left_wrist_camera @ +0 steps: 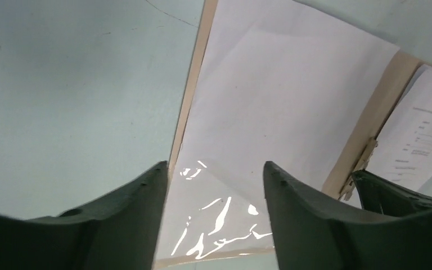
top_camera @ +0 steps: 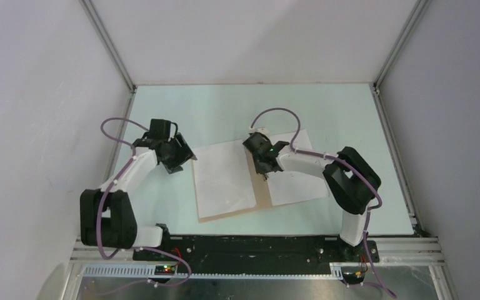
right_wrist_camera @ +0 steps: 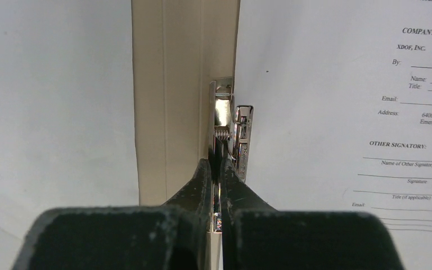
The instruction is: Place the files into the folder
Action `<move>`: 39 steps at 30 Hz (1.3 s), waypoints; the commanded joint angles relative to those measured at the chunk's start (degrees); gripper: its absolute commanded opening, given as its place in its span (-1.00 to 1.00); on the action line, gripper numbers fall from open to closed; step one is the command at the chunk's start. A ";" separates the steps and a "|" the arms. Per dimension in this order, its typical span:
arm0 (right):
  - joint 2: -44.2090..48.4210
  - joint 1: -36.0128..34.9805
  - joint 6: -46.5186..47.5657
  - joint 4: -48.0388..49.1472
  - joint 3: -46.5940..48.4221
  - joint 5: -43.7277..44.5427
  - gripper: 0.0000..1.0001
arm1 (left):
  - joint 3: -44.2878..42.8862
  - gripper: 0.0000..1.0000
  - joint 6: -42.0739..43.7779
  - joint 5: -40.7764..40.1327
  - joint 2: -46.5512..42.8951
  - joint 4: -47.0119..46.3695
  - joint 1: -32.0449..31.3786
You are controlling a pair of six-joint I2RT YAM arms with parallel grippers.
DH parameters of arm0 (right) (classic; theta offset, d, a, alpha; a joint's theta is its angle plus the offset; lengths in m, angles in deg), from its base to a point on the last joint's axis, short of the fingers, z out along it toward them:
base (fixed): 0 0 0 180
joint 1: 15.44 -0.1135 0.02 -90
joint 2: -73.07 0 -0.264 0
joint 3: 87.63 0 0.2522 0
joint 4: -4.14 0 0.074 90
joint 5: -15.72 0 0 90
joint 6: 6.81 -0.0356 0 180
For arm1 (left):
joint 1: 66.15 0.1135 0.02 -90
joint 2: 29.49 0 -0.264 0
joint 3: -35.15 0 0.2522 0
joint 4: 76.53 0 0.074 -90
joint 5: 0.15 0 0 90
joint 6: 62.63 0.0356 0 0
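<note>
right claw (right_wrist_camera: 218,169) pinched shut on metal clip (right_wrist_camera: 240,135) at folder (right_wrist_camera: 169,112) spine, guessing to lever it open. files (right_wrist_camera: 326,84) flat just beside claw's right. left claw (left_wrist_camera: 215,169) spread wide, empty, hovering over folder's left flap.

The sheet (right_wrist_camera: 337,112) right of the folder's (right_wrist_camera: 169,112) clip (right_wrist_camera: 228,129) reads "COMPANY:", "XDOF, INC.", "By:", "Name:", "Title:", "Email:" and "Address:", then "6400 Christie" and "Emeryville", both cut off at its right edge. Lower on it stand "OTHER SIGNATORY:", "Name of Other Signatory (Please", "Signature", "Title (if applicable)" and "Email:". In the left wrist view its lines are too small to read.
</note>
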 commanded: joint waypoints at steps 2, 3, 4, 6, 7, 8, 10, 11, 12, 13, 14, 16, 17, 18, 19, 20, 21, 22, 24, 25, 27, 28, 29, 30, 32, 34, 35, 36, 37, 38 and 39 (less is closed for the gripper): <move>6.70 3.77 -1.29 4.83 -2.95 -11.22 -1.00 | 1.48 0.55 3.31 -0.45 -6.06 -0.77 1.38; 7.25 4.46 -1.27 4.95 -3.09 -11.83 -1.00 | 1.72 0.63 3.58 -0.37 -6.01 -0.74 1.61; 8.34 4.85 -1.30 5.08 -3.25 -13.09 -1.00 | 2.12 0.68 4.00 0.29 -5.90 -0.77 1.82; 9.91 5.75 -1.32 5.16 -3.46 -14.60 -1.00 | 2.59 0.81 4.62 1.68 -5.11 -0.75 1.92; 10.92 6.36 -1.33 5.20 -3.52 -15.46 -1.00 | 2.71 0.89 4.81 2.06 -4.54 -0.86 1.92; 11.42 6.64 -1.37 5.25 -3.73 -15.84 -1.00 | 2.80 0.92 5.32 3.27 -4.29 -0.97 1.99; 12.63 7.51 -1.49 5.36 -3.89 -17.35 -1.00 | 2.84 0.98 5.96 4.91 -3.24 -1.16 1.93; 13.33 8.01 -1.70 5.35 -3.90 -18.15 -1.00 | 2.84 0.99 6.09 5.39 -2.69 -1.23 1.92; 13.68 8.25 -1.78 5.33 -4.03 -18.37 -1.00 | 2.77 0.99 6.25 5.99 -2.44 -1.20 1.94; 14.30 8.75 -2.06 5.37 -4.12 -19.87 -1.00 | 2.76 0.99 6.23 6.58 -2.18 -1.28 1.98; 14.60 9.22 -2.21 5.39 -4.20 -20.33 -1.00 | 2.75 0.99 6.18 6.93 -1.92 -1.31 2.00; 15.50 9.61 -2.34 5.41 -4.45 -20.99 -1.00 | 2.75 0.99 5.79 8.77 -1.59 -1.85 2.03; 15.98 9.80 -2.32 5.41 -4.58 -21.36 -1.00 | 2.77 0.99 5.36 9.98 -1.45 -2.24 2.02; 16.15 10.12 -2.34 5.42 -4.65 -21.60 -1.00 | 2.76 0.99 5.26 10.65 -1.23 -2.91 2.01; 16.49 10.32 -2.45 5.42 -4.76 -22.13 -1.00 | 2.75 0.99 5.04 12.21 -1.09 -3.18 2.05; 16.74 10.65 -2.62 5.42 -4.83 -22.42 -1.00 | 2.75 0.99 4.88 12.86 -0.83 -3.56 2.04; 16.88 10.85 -2.68 5.59 -4.98 -22.89 -1.00 | 2.68 0.99 4.65 13.88 -0.76 -3.64 2.02; 17.05 11.11 -2.74 5.64 -4.98 -23.06 -1.00 | 2.67 0.99 4.56 14.44 -0.82 -3.91 2.03; 17.13 11.27 -2.91 5.71 -5.03 -23.22 -1.00 | 2.55 0.99 3.96 16.42 -1.34 -4.58 2.02; 17.08 11.29 -3.00 5.91 -5.06 -23.46 -1.00 | 2.45 0.99 3.48 18.29 -1.54 -4.94 2.01; 16.66 11.45 -3.49 6.38 -5.03 -24.16 -1.00 | 1.93 0.99 3.01 20.96 -2.49 -5.61 1.79; 16.21 11.32 -4.02 6.64 -5.05 -24.31 -1.00 | 1.68 0.99 2.98 21.99 -3.58 -5.75 1.55; 16.00 11.23 -4.26 7.13 -5.06 -24.30 -1.00 | 1.18 0.99 2.86 22.32 -4.20 -5.74 1.04; 15.34 11.01 -4.74 7.37 -5.06 -24.19 -1.00 | 1.00 0.99 2.74 22.95 -5.43 -5.80 0.82; 14.10 10.64 -5.80 8.06 -5.06 -24.09 -1.00 | 0.60 0.99 2.19 23.63 -7.13 -5.78 0.20; 12.79 10.21 -7.08 8.73 -5.06 -23.27 -1.00 | 0.41 0.99 1.61 23.95 -8.79 -5.78 -0.17; 12.31 9.83 -7.95 9.23 -5.02 -22.91 -1.00 | 0.32 0.99 1.33 24.01 -9.92 -5.76 -0.43; 11.36 9.56 -8.38 9.62 -4.99 -22.02 -1.00 | 0.21 0.99 1.06 23.92 -10.58 -5.74 -0.48; 10.44 8.94 -9.07 9.85 -4.98 -21.36 -1.00 | -0.06 0.99 1.05 23.81 -11.82 -5.69 -0.70; 9.95 8.54 -9.37 10.30 -5.04 -20.11 -1.00 | -0.29 0.99 1.15 23.45 -12.32 -5.63 -0.88; 8.95 7.65 -10.04 10.50 -5.05 -19.66 -1.00 | -0.87 0.99 1.18 23.23 -13.20 -5.36 -1.22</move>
